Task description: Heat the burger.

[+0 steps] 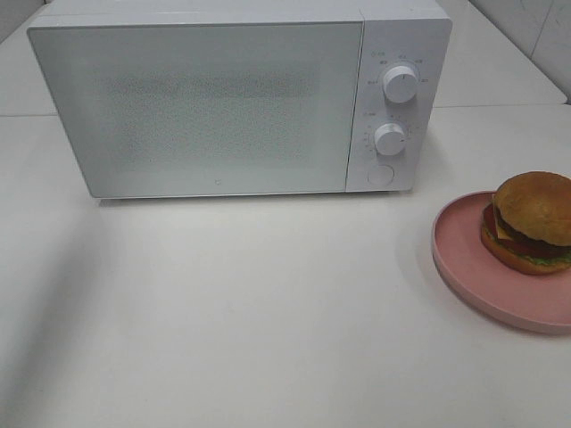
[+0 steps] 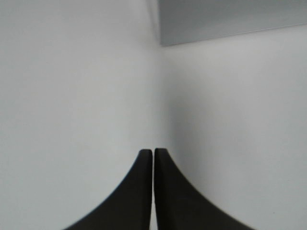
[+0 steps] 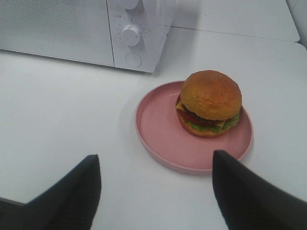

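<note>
The burger (image 1: 531, 221) has a golden-brown bun, dark patty, cheese, tomato and lettuce. It sits on a round pink plate (image 1: 464, 267) at the right edge of the white table, and shows in the right wrist view (image 3: 209, 103) on the plate (image 3: 158, 124). The white microwave (image 1: 205, 102) stands at the back with its door shut. My right gripper (image 3: 156, 184) is open and empty, hovering short of the plate. My left gripper (image 2: 153, 154) is shut and empty over bare table near the microwave's corner (image 2: 230, 19). Neither gripper shows in the exterior view.
The microwave has two white knobs (image 1: 401, 84) (image 1: 390, 139) and a round button (image 1: 381, 175) on its right panel. The white table (image 1: 250, 312) spreads in front of it. A tiled wall (image 1: 535, 27) lies at the back right.
</note>
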Tool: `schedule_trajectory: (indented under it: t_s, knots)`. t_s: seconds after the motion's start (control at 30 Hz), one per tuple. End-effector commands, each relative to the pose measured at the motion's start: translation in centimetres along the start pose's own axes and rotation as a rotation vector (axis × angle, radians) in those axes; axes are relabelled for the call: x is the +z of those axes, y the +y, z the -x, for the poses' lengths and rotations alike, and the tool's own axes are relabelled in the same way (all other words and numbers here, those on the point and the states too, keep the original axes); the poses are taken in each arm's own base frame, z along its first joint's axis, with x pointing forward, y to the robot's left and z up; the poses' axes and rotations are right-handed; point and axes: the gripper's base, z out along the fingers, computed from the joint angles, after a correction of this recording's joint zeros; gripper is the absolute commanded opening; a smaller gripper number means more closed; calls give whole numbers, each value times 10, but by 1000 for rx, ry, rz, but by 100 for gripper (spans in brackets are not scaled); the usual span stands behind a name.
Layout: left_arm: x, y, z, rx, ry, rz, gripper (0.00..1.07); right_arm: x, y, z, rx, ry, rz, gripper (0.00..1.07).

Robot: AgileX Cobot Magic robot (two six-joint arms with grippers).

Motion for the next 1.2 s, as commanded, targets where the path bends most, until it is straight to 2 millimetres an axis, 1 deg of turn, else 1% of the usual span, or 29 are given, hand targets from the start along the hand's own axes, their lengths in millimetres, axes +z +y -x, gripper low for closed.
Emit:
schedule_trajectory:
  t_s: [0.03, 0.1, 0.13, 0.17, 0.2, 0.23, 0.27, 0.3, 0.33, 0.37, 0.4, 0.43, 0.47, 0.5, 0.53, 0.57, 0.6, 0.63, 0.67, 0.7, 0.73, 0.77, 0.8, 0.87, 0.9, 0.97, 1.0, 1.07, 1.2]
  knots:
    - [-27, 28, -30, -113, -10, 54, 0, -4, 0, -2, -6, -38, 0, 61]
    - [-32, 32, -36, -131, -23, 63, 0, -4, 0, -2, -6, -38, 0, 61]
    - [-46, 34, -50, -151, -68, 74, 0, -4, 0, -2, -6, -38, 0, 61]
    - [-51, 33, -57, -155, -76, 74, 0, -4, 0, -2, -6, -38, 0, 61]
    - [-51, 33, -57, -155, -76, 74, 0, -4, 0, -2, -6, -38, 0, 61]
    - [-64, 30, -74, -157, -101, 71, 0, -4, 0, -2, -6, -38, 0, 61]
    - [-69, 28, -83, -161, -112, 62, 0, -4, 0, -2, -6, -38, 0, 61]
    - [-69, 28, -83, -161, -112, 62, 0, -4, 0, -2, -6, -38, 0, 61]
    - [-77, 23, -101, -170, -135, 38, 0, -4, 0, -2, -6, -38, 0, 61]
    - [-81, 20, -110, -175, -153, 25, 0, -4, 0, -2, -6, -38, 0, 61]
    - [-81, 20, -110, -175, -153, 25, 0, -4, 0, -2, -6, -38, 0, 61]
    - [-87, 16, -127, -179, -191, 11, 0, -4, 0, -2, -6, -38, 0, 61]
    - [-90, 14, -136, -179, -215, 5, 0, -4, 0, -2, -6, -38, 0, 61]
    - [-90, 14, -136, -179, -215, 5, 0, -4, 0, -2, -6, -38, 0, 61]
    - [-94, 12, -154, -174, -266, 5, 0, -4, 0, -2, -6, -38, 0, 61]
    - [-95, 11, -161, -173, -283, 6, 0, -4, 0, -2, -6, -38, 0, 61]
    - [-95, 11, -161, -173, -283, 6, 0, -4, 0, -2, -6, -38, 0, 61]
    - [-95, 9, -177, -172, -314, 8, 0, -4, 0, -2, -6, -38, 0, 61]
    - [-96, 8, -184, -169, -332, 9, 0, -4, 0, -2, -6, -38, 0, 61]
    - [-96, 8, -184, -169, -332, 9, 0, -4, 0, -2, -6, -38, 0, 61]
    - [-96, 6, -198, -160, -368, 12, 0, -4, 0, -2, -6, -38, 0, 61]
    - [-95, 5, -204, -151, -383, 14, 0, -4, 0, -2, -6, -38, 0, 61]
    - [-95, 5, -204, -151, -383, 14, 0, -4, 0, -2, -6, -38, 0, 61]
    - [-90, 3, -220, -141, -410, 17, 0, -4, 0, -2, -6, -38, 0, 61]
    - [-90, 3, -220, -141, -410, 17, 0, -4, 0, -2, -6, -38, 0, 61]
    - [-76, 0, -239, -145, -418, 3, 0, -4, 0, -2, -6, -38, 0, 61]
    - [-76, 0, -239, -145, -418, 3, 0, -4, 0, -2, -6, -38, 0, 61]
    - [-69, -2, -250, -148, -443, -4, 0, -4, 1, -2, -3, -38, -6, 61]
    - [-74, -3, -256, -144, -511, -2, 0, -4, 1, -2, 19, -39, -44, 61]
